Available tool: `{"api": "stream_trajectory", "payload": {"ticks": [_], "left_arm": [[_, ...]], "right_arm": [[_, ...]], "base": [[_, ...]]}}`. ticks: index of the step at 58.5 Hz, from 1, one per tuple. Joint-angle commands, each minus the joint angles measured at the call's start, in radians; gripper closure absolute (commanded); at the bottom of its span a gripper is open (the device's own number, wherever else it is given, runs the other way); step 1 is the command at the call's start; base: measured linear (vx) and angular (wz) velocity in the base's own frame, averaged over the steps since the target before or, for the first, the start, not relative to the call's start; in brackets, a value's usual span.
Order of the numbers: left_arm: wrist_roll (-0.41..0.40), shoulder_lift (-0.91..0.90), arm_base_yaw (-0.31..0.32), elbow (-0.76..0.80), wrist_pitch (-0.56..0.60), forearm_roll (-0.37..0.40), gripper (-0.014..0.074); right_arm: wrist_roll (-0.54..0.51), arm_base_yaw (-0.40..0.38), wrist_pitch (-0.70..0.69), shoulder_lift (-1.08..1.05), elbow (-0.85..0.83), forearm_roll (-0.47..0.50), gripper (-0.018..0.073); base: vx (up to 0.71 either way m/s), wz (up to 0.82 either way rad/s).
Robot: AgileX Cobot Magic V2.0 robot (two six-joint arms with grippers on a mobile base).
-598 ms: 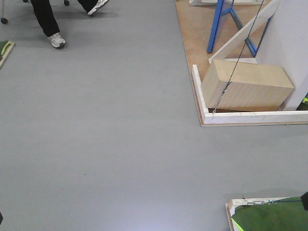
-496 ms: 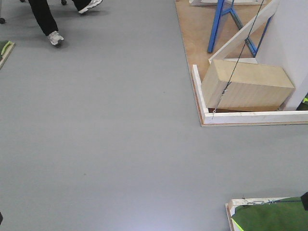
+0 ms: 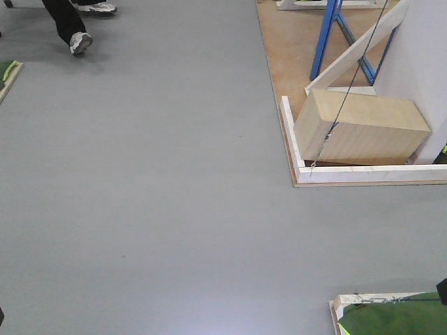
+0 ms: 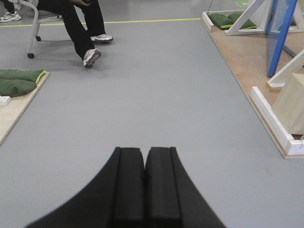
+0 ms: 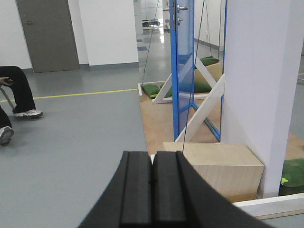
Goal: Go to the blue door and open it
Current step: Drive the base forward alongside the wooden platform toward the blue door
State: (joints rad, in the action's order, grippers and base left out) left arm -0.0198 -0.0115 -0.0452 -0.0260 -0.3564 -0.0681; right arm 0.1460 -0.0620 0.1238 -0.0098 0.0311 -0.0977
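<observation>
Facing the blue door [image 5: 183,71], ahead beyond a wooden box [image 5: 213,168]; my left pincer [image 4: 144,185] and right pincer [image 5: 152,190] are pressed together, empty. Risk: my base clipping the box while turning in.

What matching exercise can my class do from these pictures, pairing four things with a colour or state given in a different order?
Things:
1. door
2. box on the wooden platform
3. left gripper
4. soft bags at the left edge of the left wrist view

Colour or state:
a. green
b. bright blue
c. shut, with the jaws pressed together
d. pale tan

Pairs: 1-b, 2-d, 3-c, 4-a
</observation>
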Motion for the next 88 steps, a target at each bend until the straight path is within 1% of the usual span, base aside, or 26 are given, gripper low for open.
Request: {"api": "stream_trajectory", "payload": {"ticks": [1,48,88], "left_arm": [[-0.007,-0.017,0.003,0.03,0.083,0.003,0.0524],[-0.007,-0.018,0.003,0.026,0.077,0.003,0.0524],[-0.007,-0.017,0.003,0.026,0.077,0.003,0.0524]], "right_arm": [[-0.002,0.0,-0.085,-0.016,0.001,-0.011,0.0551],[-0.002,-0.001,-0.085,-0.019,0.001,-0.011,0.0551],[-0.002,-0.001,-0.085,-0.019,0.001,-0.011,0.0551]], "base": [[0.09,0.01],[0.2,0.02],[0.37,0.02]]}}
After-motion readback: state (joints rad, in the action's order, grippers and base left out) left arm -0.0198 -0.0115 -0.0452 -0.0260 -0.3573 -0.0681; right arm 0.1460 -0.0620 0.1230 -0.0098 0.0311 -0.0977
